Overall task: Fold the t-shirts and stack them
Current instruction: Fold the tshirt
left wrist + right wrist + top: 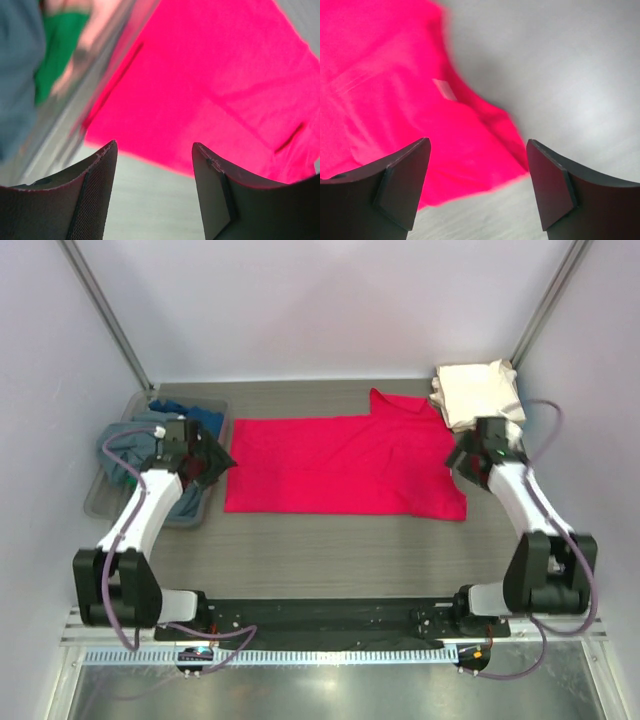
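**Desk:** What does the frame show?

**Photographer:** A red t-shirt (340, 465) lies spread flat mid-counter (330, 550), its long axis running left to right between the two arms. The left pincer (213, 462) hangs at the shirt's left short edge, and the right pincer (463, 462) hangs at its right short edge.

**Desk:** Is either holding anything?

**Photographer:** No. Both wrist views show the fingers set wide, with red cloth and bare counter below and nothing between them.

**Desk:** And the rest of the laundry?

**Photographer:** A cream-white t-shirt (478, 392), folded square, sits at the far right corner, just behind the right pincer. The grey and blue shirts (135, 445) are heaped in the clear bin (100, 495) at left. The left wrist view hints at green and pink in there too, though it is blurred.

**Desk:** Which arm is better placed?

**Photographer:** Neither, in my judgement, since each is about equally near its own end. The next fold likely depends on both ends being pinched together, so the cloth lifts evenly along its length.
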Tool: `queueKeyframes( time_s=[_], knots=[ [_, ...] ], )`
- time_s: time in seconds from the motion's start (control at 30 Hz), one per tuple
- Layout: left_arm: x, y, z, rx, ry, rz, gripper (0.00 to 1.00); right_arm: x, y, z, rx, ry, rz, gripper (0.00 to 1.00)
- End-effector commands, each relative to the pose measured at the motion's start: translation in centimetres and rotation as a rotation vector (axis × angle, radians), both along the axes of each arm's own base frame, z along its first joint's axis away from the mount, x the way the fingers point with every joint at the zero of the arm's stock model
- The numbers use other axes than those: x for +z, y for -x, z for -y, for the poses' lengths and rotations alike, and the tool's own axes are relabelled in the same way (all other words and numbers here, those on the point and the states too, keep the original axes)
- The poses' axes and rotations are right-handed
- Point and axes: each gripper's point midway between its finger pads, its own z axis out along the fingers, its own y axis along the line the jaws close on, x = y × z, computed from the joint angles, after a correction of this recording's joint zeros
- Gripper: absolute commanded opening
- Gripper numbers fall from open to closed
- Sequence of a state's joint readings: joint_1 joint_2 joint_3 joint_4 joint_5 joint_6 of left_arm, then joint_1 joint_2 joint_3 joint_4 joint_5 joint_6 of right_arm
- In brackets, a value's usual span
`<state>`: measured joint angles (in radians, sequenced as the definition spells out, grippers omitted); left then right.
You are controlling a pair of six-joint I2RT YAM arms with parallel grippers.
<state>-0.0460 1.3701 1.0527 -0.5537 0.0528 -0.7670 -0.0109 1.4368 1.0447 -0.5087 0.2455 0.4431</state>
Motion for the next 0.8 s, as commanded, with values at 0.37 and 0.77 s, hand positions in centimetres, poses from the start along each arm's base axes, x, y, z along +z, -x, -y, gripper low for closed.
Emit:
queueKeyframes(
  time_s=[0.37,0.77],
  knots=[
    [-6.8,5.7,0.3,0.062,0.043,0.015,0.6,-6.8,7.3,-0.1,-0.214,-0.49,0.052,0.64],
    [-10.4,4.8,-1.0,0.135,-0.007,-0.02,0.61,-8.3,6.8,1.6,-0.242,-0.442,0.044,0.25]
  ],
)
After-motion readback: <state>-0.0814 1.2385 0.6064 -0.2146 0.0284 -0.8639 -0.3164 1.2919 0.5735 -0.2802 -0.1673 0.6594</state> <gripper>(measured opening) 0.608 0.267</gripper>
